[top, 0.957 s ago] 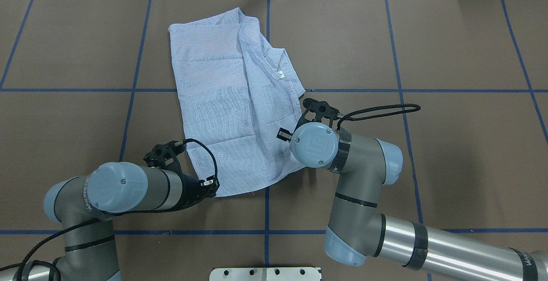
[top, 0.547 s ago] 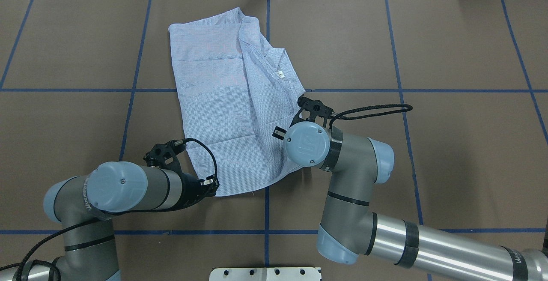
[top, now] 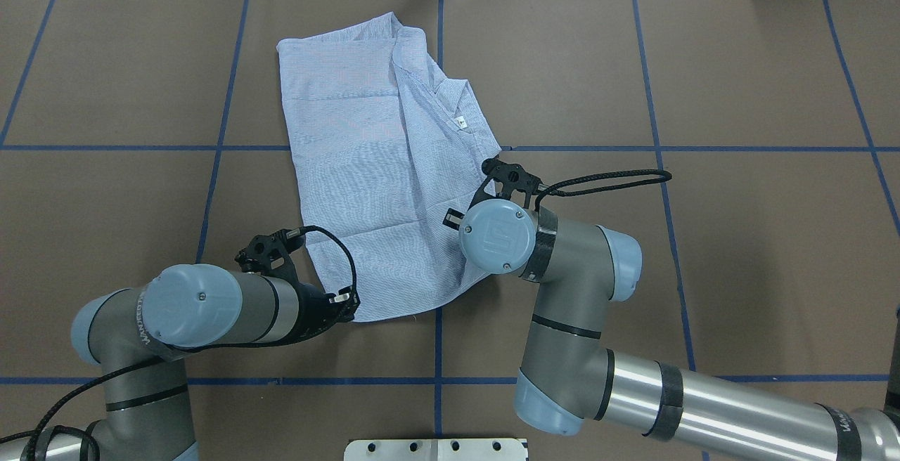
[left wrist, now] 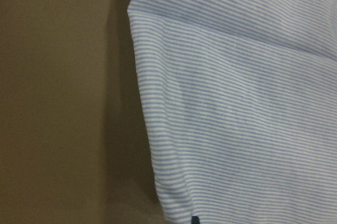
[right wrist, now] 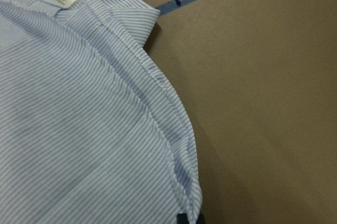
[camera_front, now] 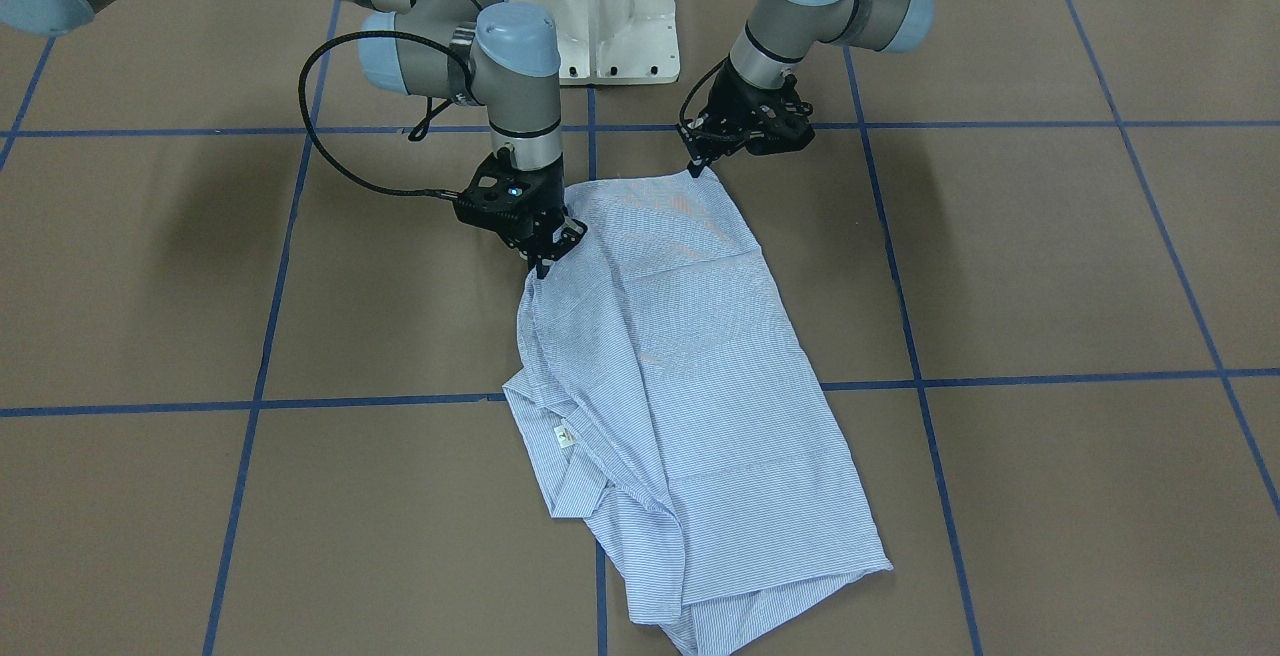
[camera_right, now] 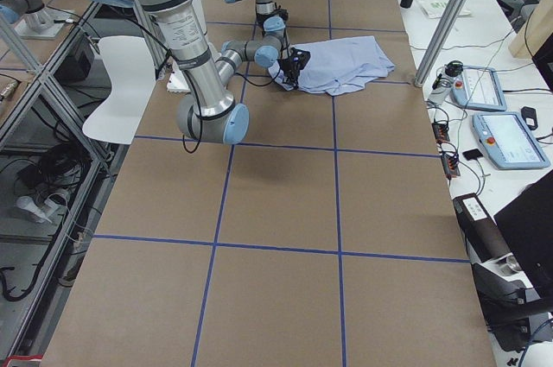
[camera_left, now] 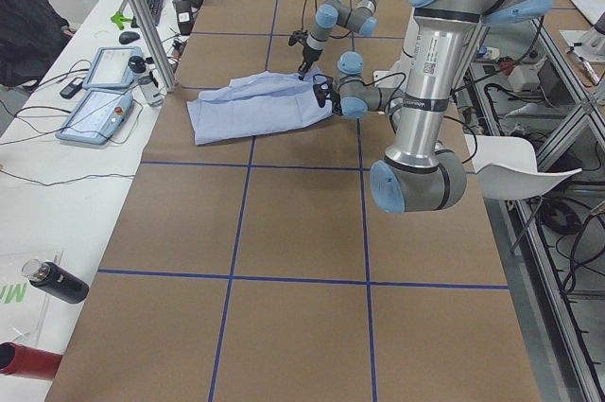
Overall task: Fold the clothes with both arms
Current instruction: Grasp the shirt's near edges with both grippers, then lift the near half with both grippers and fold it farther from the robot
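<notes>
1. The shirt (top: 373,166) lies loosely folded and mostly flat in the middle of the tabletop (top: 738,250), with its collar on the side far from the robot.
2. It is thin, limp cloth that will sag and drag, so the hems and seamed edges are the surest holds.
3. The left claw (camera_front: 697,164) is pinched on the near hem corner.
4. The right claw (camera_front: 545,254) seems clamped on the side edge, though its tips are half hidden.

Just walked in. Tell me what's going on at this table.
A light blue, white-striped shirt lies partly folded on the brown table and the robot is mid-fold. Its black two-finger left tool grips the corner nearest the robot; the right tool pinches the opposite side edge. The collar end lies flat on the far side.
</notes>
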Robot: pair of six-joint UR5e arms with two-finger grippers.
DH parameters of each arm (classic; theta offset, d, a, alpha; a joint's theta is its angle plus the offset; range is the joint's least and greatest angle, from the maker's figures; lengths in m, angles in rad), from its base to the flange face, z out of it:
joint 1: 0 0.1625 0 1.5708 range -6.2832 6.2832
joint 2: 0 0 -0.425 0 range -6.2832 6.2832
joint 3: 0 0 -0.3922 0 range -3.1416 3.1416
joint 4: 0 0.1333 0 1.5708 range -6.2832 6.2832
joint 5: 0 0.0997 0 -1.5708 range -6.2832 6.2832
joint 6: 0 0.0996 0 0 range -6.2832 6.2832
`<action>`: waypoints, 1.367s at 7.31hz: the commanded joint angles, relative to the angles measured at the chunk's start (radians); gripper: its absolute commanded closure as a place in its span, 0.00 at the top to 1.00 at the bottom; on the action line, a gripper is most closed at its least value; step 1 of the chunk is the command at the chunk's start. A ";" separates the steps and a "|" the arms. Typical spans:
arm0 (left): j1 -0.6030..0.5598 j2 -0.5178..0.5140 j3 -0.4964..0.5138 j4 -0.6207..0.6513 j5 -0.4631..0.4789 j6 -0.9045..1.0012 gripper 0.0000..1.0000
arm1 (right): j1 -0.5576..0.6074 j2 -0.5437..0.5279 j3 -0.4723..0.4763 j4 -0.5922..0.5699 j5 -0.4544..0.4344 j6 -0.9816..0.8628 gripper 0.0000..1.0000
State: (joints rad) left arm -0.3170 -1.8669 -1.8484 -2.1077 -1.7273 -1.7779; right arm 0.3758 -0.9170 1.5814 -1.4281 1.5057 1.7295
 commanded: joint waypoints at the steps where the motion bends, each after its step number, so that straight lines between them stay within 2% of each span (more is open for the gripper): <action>1: 0.000 0.000 0.000 0.000 0.000 0.000 0.00 | 0.000 0.004 0.003 0.000 0.002 -0.001 0.00; 2: 0.001 0.000 -0.003 0.000 0.000 0.000 0.00 | 0.000 0.003 0.008 0.000 0.004 -0.001 0.00; 3: 0.001 -0.002 -0.027 0.000 -0.003 0.000 0.00 | 0.006 -0.022 0.067 -0.005 0.010 -0.001 0.00; 6: 0.001 -0.002 -0.176 0.002 -0.072 0.002 0.00 | -0.061 -0.172 0.471 -0.208 0.041 0.033 0.00; 7: 0.001 0.000 -0.210 0.003 -0.104 0.000 0.00 | -0.090 -0.180 0.544 -0.262 0.041 0.077 0.00; 9: -0.016 -0.014 -0.299 0.122 -0.113 0.003 0.00 | -0.109 -0.186 0.673 -0.401 0.044 0.082 0.00; 10: -0.074 -0.056 -0.307 0.209 -0.155 0.027 0.00 | -0.107 -0.187 0.677 -0.423 0.044 0.081 0.00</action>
State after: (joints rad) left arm -0.3404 -1.8863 -2.1252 -1.9971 -1.8467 -1.7698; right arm 0.2713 -1.1015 2.2213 -1.7992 1.5482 1.8088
